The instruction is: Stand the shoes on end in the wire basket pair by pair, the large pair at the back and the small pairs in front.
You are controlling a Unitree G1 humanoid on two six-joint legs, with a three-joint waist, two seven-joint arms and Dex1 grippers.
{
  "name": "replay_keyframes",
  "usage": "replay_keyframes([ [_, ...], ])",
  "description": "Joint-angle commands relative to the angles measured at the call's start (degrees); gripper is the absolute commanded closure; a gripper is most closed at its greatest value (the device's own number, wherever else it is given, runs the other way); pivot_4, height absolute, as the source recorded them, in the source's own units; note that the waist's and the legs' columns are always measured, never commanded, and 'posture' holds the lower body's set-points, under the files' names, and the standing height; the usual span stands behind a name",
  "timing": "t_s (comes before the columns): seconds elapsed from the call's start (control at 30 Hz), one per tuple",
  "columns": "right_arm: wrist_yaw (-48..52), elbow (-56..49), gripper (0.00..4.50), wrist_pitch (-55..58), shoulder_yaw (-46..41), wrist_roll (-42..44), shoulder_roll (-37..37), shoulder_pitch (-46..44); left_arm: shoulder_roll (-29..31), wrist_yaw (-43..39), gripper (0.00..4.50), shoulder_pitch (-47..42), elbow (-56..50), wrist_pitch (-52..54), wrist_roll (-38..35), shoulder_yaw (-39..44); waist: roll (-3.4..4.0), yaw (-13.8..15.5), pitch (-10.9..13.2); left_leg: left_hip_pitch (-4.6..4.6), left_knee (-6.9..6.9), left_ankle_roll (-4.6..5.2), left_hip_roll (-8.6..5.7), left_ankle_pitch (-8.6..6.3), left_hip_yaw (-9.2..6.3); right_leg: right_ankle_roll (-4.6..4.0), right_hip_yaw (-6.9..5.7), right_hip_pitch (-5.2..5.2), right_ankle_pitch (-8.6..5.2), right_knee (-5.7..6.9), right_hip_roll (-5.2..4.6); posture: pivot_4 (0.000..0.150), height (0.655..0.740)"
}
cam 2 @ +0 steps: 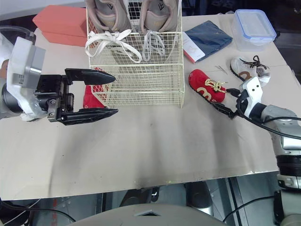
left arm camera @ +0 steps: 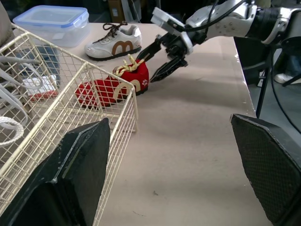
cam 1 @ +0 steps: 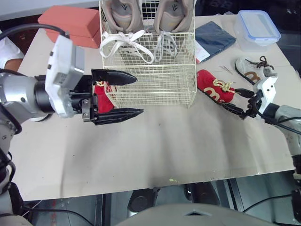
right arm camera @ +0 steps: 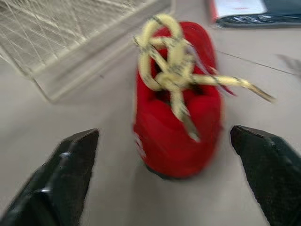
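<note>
Just right of the wire basket (cam 1: 150,80), 1 red shoe (cam 1: 214,86) lies on the surface (cam 1: 164,150), with the right gripper (cam 1: 229,97) spread wide just beside it, holding nothing. At the basket's left side, the left gripper (cam 1: 139,95) gapes empty near the other red shoe (cam 1: 102,98). The large pair (cam 1: 123,14) stands at the basket's back.

One red shoe (cam 1: 102,101), left of the wire basket (cam 1: 155,89), mostly hidden behind left gripper (cam 1: 139,95); large shoes (cam 1: 123,14) cut off above.
</note>
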Motion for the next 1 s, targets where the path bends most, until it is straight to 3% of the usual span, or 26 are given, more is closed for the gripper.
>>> replay_keyframes([
  [0.03, 1.8, -0.2, 1.77, -0.3, -0.2, 0.5, -0.2, -0.9, 1.8, -1.5, 0.00, -0.5, -0.6, -0.2, 0.4, 1.1, 0.00, 0.1, 0.0, 0.00, 0.00, 0.00, 0.00, 0.00, -0.01, 0.00, 0.00, 0.00, 0.00, -0.01, 0.00, 0.150, 0.7400],
  [0.23, 1.8, -0.9, 4.45, -2.0, -1.3, -0.7, -0.6, -0.4, 1.5, -2.5, 0.00, -1.3, -0.2, -0.7, 1.0, -0.3, 0.00, 0.1, 0.0, 0.00, -0.01, 0.00, 0.00, 0.00, 0.00, 0.00, 0.00, 0.00, 0.00, -0.02, 0.00, 0.150, 0.7400],
  [0.47, 0.4, -3.4, 4.45, -4.9, -9.0, 0.7, -4.4, -2.2, 0.7, -3.3, 0.00, -3.0, 0.5, -1.2, 1.8, -2.2, 0.09, 0.2, 0.1, -0.06, -0.01, 0.00, -0.02, 0.00, 0.00, 0.00, 0.00, -0.05, 0.00, -0.02, -0.02, 0.150, 0.7400],
  [0.63, -1.8, -7.9, 4.45, -4.4, -16.2, 8.8, -3.3, -9.5, 1.1, -4.7, 0.00, -3.2, 2.8, -2.0, 4.0, -2.3, 0.25, -0.2, 0.2, -0.05, -0.03, 0.00, 0.00, 0.00, 0.09, 0.00, 0.09, -0.08, 0.00, 0.02, 0.01, 0.150, 0.7400],
  [0.77, 0.2, -15.5, 4.45, -7.4, -15.7, 12.3, -1.2, -11.7, 1.8, -6.2, 0.00, -2.9, 5.0, -3.0, 6.5, -2.2, 0.25, -0.1, 0.2, -0.07, -0.13, -0.01, 0.15, 0.00, 0.07, -0.01, 0.05, -0.14, 0.00, -0.02, 0.02, 0.150, 0.7400],
  [1.0, 12.6, -19.5, 4.45, -24.5, -4.0, 0.8, -4.4, -11.7, 2.8, -9.6, 0.00, -4.7, 8.1, -4.3, 7.4, 0.1, 0.23, 0.0, 0.2, -0.17, -0.04, 0.04, 0.01, -0.02, 0.10, 0.01, 0.02, -0.15, 0.00, -0.08, 0.00, 0.150, 0.7400],
])
